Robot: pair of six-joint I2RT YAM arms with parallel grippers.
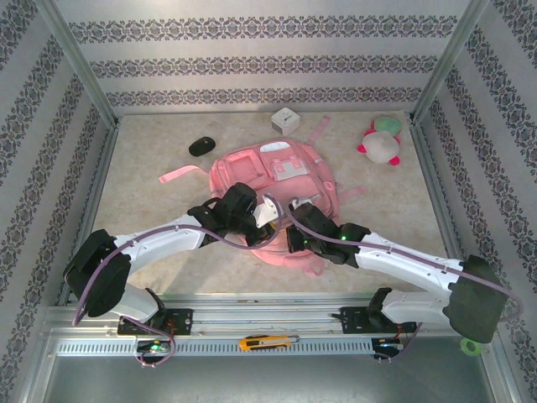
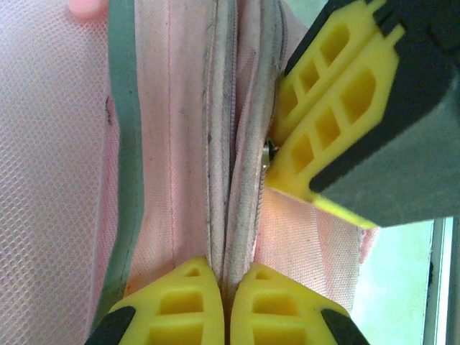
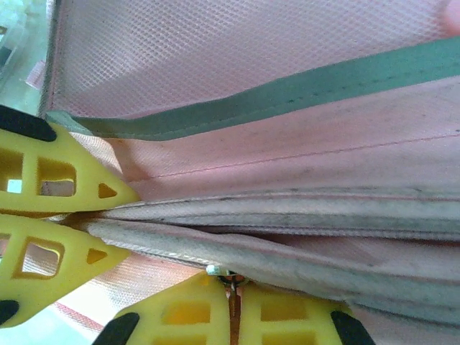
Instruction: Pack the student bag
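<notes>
Top: the bag (image 1: 281,189) lies at centre. Its front patch (image 1: 289,170) is too small to read, and its 6 o'clock edge shows nearer than the left gripper (image 1: 256,225) and right gripper (image 1: 289,235).

Left wrist: the left gripper (image 2: 228,284) is clenched on the bag's zip edge (image 2: 237,180).

Right wrist: the right gripper (image 3: 231,298) pinches the zip pull (image 3: 228,276), which is mostly hidden.

- Mottled beige bench (image 1: 151,243).
- Pink student bag (image 1: 277,172) lies flat, its zip at the left tool (image 2: 226,277) and right tool (image 3: 233,287).
- Black oval object (image 1: 201,146) beyond the left tool.
- White box (image 1: 285,120) farther beyond both.
- Plush toy (image 1: 382,143) beyond the right tool, to its right.
</notes>
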